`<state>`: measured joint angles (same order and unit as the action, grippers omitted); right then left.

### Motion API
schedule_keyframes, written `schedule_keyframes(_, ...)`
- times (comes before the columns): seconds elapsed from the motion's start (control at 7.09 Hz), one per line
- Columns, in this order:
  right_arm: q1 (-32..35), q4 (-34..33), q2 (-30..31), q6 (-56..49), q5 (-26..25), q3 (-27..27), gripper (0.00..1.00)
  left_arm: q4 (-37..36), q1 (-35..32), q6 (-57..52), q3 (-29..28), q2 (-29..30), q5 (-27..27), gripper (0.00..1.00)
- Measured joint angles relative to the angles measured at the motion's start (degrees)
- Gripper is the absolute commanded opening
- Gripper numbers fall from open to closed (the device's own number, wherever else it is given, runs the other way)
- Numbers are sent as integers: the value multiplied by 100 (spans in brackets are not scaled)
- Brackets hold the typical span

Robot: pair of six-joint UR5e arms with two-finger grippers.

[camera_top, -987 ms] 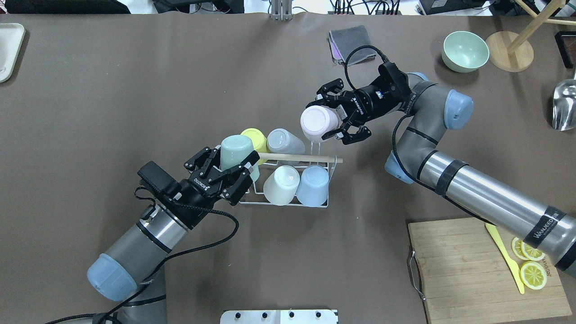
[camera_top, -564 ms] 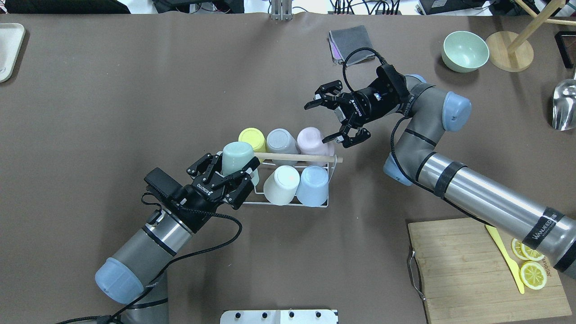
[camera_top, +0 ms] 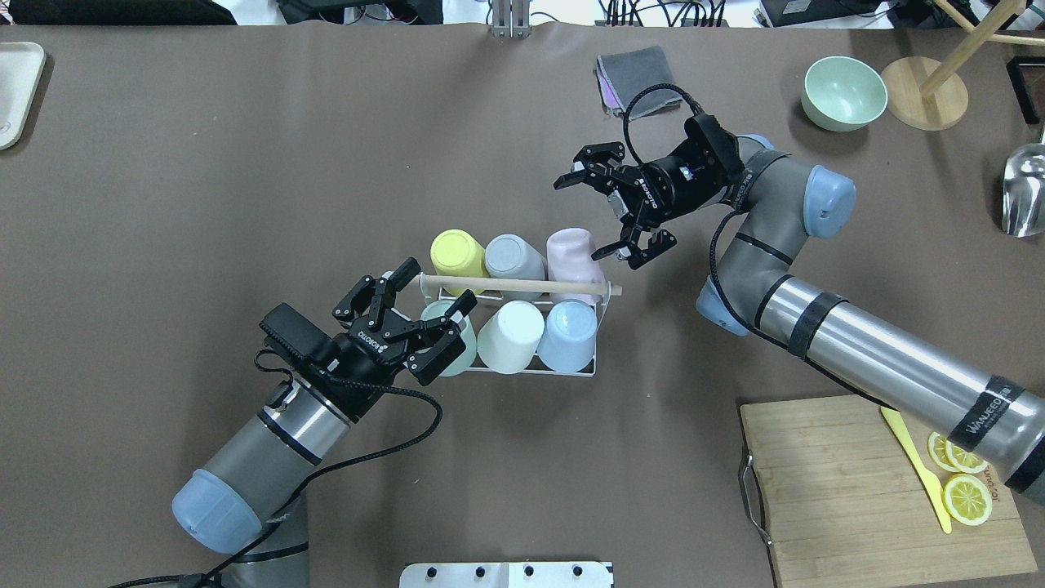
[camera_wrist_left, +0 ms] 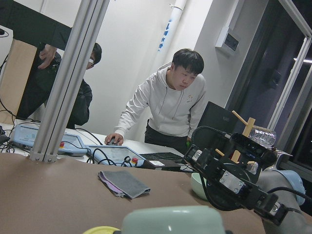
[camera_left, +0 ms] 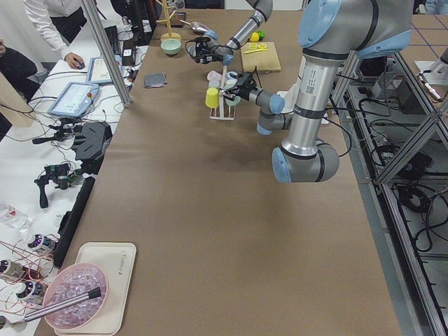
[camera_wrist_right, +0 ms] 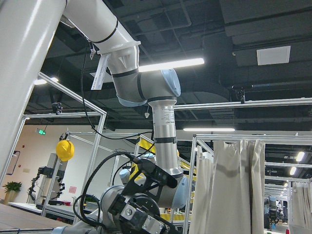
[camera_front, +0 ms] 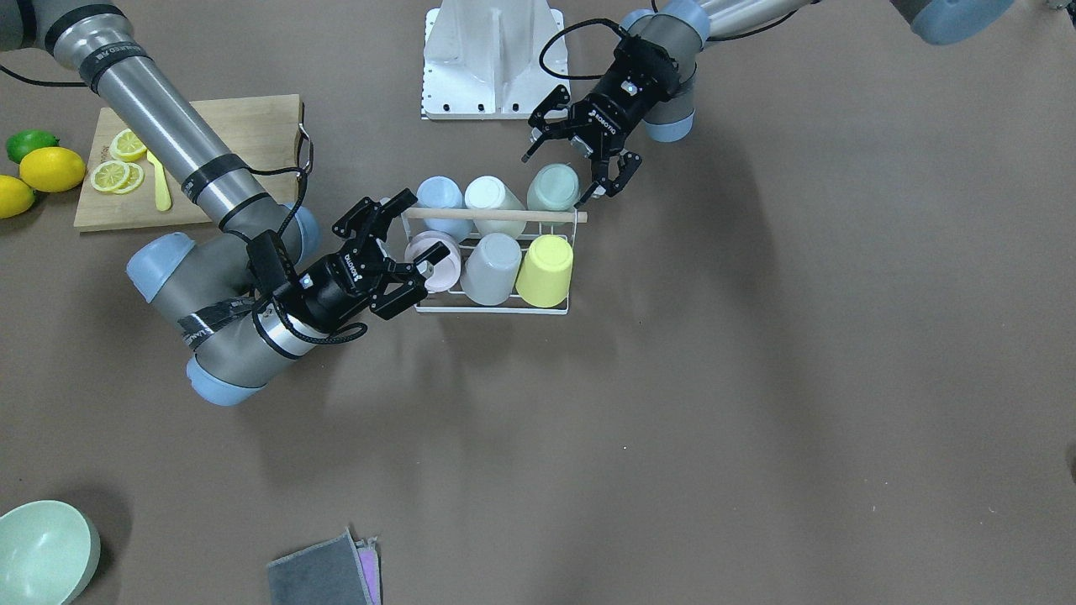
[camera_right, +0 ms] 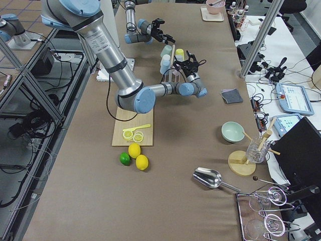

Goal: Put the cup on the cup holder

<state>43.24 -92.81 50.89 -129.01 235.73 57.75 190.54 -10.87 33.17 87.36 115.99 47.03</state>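
Observation:
The white wire cup holder with its wooden rod stands mid-table. Several cups sit upside down on it: yellow, grey and pink in the far row, mint, white and blue in the near row. My left gripper is open and straddles the mint cup from the rack's left end. My right gripper is open and empty, just right of the pink cup, not touching it.
A wooden cutting board with lemon slices and a yellow knife lies at near right. A mint bowl, a wooden stand and a metal scoop are far right. A grey cloth lies beyond the rack.
The right gripper set the pink cup on the rack, opened and drew back. The left gripper lowered the mint cup onto the rack's near-left place and let go.

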Motion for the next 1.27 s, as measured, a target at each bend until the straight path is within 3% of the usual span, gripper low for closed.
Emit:
schedule_keyframes(0.28, 180, -58, 8, 692, 91, 64, 98, 44, -29, -69, 78, 5, -1, 98)
schedule_keyframes(0.56, 478, -630, 49, 1818, 126, 305, 99, -54, -385, -281, 366, -45, 22, 98)
schedule_keyframes(0.99, 914, -1977, 109, 5107, -173, 906, 99, -1305, -1730, -294, 440, -90, 123, 98)
schedule_keyframes(1.27, 1037, -2712, 207, 7318, -343, 1211, 99, -2220, -2807, 66, 223, -194, 601, 98)
